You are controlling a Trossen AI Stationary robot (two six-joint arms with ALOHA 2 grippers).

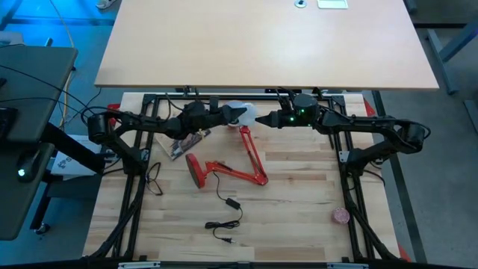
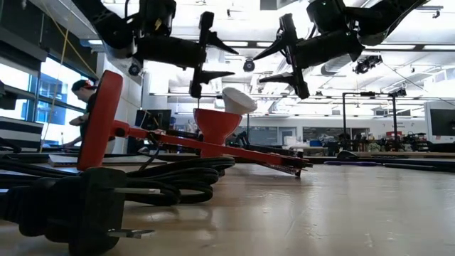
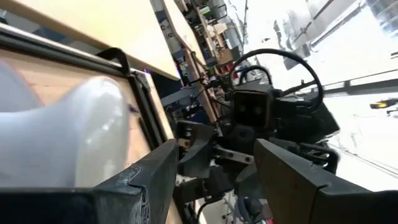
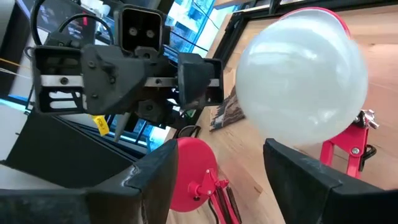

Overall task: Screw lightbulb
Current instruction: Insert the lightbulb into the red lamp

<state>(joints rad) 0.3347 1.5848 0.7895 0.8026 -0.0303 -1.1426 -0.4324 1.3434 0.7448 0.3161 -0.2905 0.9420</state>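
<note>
From above, my left hand [image 1: 240,116] and right hand [image 1: 261,119] face each other near the far edge of the bench [image 1: 299,187], with the bulb [image 1: 240,111] between them, sitting in the red lamp [image 1: 231,170] head. The lamp's jointed arm runs to a round base nearer the bench middle; a black cord [image 1: 224,217] trails toward the near edge.

From bench level, the bulb [image 2: 239,100] sits tilted in the red funnel-shaped shade [image 2: 217,124], both hands above it with fingers spread, holding nothing.

From my left wrist, the bulb's [image 3: 62,134] frosted flank is smooth and matte, just beside one finger [image 3: 146,180].

From my right wrist, the dome [image 4: 301,81] is round and glossy. I judge it light, slippery and fragile. I'd pinch gently across the widest part of the dome and turn without squeezing hard.
</note>
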